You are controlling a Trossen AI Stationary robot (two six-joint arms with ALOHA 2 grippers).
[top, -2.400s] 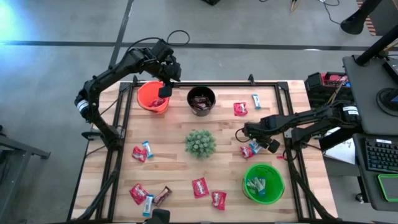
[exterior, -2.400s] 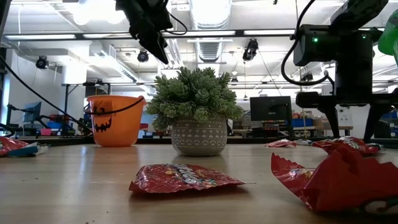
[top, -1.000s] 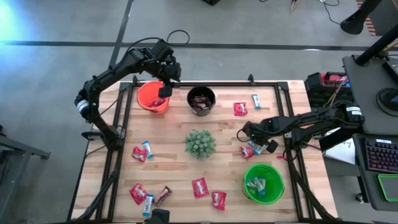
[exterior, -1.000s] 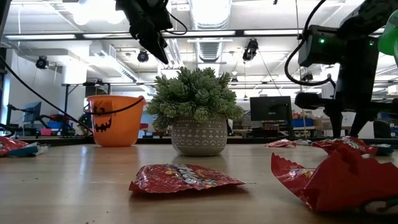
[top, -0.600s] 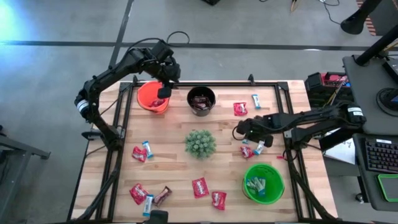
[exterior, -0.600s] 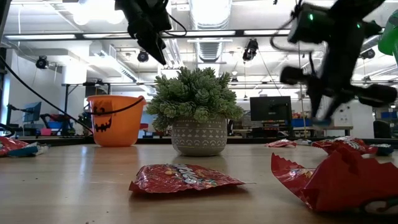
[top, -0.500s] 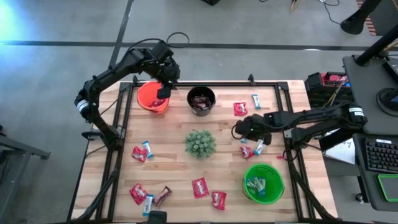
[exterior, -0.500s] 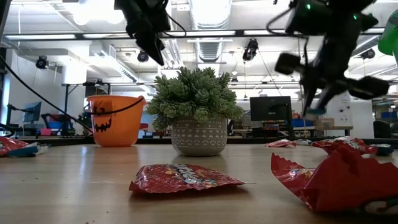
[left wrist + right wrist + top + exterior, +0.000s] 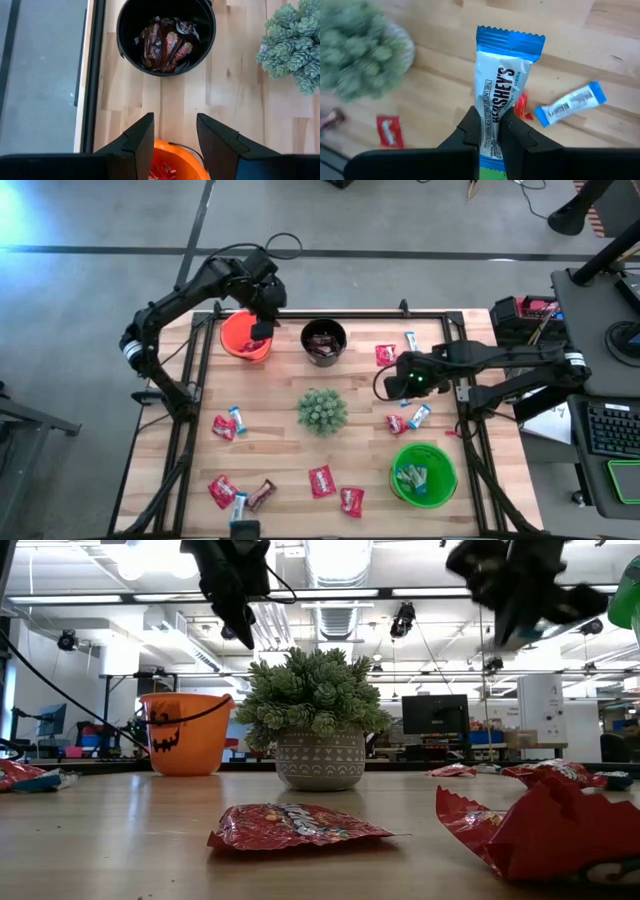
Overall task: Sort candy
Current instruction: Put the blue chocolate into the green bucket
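Wooden planks form the desk [image 9: 280, 450], strewn with candy [image 9: 228, 423] around a spiky green plant [image 9: 322, 410]. Above its right half, the right pincer [image 9: 490, 131] is clamped on a light blue and white candy bar [image 9: 501, 92], lifted clear of the wood. The left pincer [image 9: 174, 131] hangs over the orange bucket [image 9: 243, 335], its fingers apart and empty, beside the black bucket [image 9: 165, 35] of brown sweets.

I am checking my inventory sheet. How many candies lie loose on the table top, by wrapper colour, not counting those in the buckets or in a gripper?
Red wrappers: 6
Light blue and white wrappers: 4
Dark brown wrappers: 1
Total: 11
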